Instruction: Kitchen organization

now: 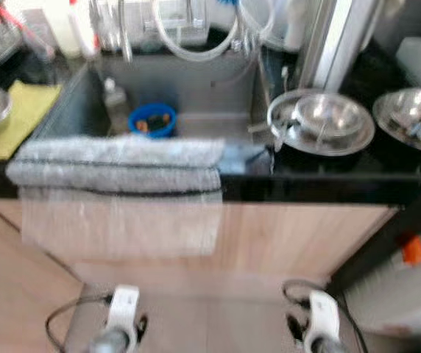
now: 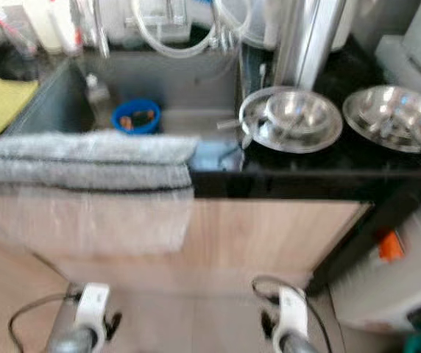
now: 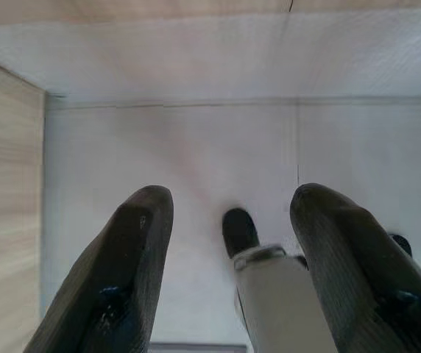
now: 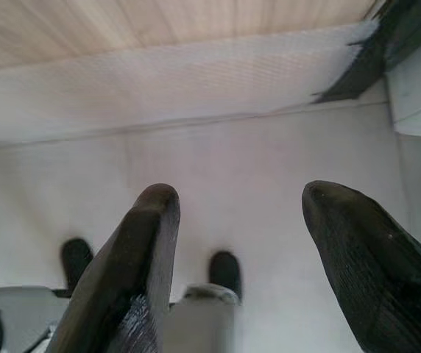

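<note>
Bubble wrap [image 1: 115,163] drapes sink [image 1: 196,88] edge

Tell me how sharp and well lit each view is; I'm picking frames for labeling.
Both eye views are soft with blur, the bubble wrap and steel bowls smeared, with washed-out glare at the top around the sink. Left wrist view: evenly lit, left gripper fingers open and fairly sharp. Right wrist view: likewise, right gripper open over pale floor.

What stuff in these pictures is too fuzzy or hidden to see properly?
- What lies in the blue bowl in the sink: blurred and small in the eye views.
- The things behind the sink: cut off by the top edge, smeared.
- The steel bowls' contents: glare and blur.
- The cabinet front under the bubble wrap: covered.
- The orange thing: too blurred to name.
</note>
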Controlling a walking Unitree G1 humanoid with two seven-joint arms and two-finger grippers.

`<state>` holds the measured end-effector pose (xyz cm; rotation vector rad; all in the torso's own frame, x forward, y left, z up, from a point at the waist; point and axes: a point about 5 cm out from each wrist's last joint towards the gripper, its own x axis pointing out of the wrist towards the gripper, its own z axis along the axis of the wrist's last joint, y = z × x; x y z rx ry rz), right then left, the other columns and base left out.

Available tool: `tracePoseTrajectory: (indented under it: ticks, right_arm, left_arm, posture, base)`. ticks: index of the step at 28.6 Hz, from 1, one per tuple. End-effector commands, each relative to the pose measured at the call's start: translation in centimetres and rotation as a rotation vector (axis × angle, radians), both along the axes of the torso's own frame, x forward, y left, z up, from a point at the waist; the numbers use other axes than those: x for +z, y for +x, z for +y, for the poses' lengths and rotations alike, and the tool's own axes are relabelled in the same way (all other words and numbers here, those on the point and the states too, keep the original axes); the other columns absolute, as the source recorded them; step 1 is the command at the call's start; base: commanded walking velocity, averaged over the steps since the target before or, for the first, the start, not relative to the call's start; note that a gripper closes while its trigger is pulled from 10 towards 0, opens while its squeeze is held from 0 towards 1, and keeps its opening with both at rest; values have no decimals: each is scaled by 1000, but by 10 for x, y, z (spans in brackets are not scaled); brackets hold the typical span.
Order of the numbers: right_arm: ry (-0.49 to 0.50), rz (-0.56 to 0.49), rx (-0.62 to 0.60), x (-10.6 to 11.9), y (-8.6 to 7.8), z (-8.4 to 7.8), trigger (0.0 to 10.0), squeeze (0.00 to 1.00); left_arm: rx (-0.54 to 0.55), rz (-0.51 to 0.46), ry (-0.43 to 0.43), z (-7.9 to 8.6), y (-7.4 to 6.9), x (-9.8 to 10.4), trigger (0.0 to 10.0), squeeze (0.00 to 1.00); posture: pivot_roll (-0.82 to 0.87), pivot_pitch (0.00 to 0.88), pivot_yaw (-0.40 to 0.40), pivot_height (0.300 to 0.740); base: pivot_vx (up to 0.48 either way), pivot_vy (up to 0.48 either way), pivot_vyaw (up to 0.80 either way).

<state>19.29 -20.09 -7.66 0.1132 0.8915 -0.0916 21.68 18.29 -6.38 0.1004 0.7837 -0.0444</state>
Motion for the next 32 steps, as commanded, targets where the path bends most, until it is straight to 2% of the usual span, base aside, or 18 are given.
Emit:
tracePoseTrajectory:
  ticks: [1,11,32]
  right_arm:
    - [17,2,10,-1,1,7,10000,0]
    - [16,5,18,-1,1,7,10000,0]
    - [-1,7,45,0,2,6,10000,0]
  left_arm:
    - [19,49,19,9,-13,-7,10000,0]
    - [9,52,17,8,-14,-7,10000,0]
    - [3,53,14,6,-15,-8,10000,0]
  posture:
    - [21,126,21,740]
    - [21,127,22,740]
    - [19,126,19,740]
  base:
    - [0,0,0]
    - [0,0,0]
    - [316,0,0]
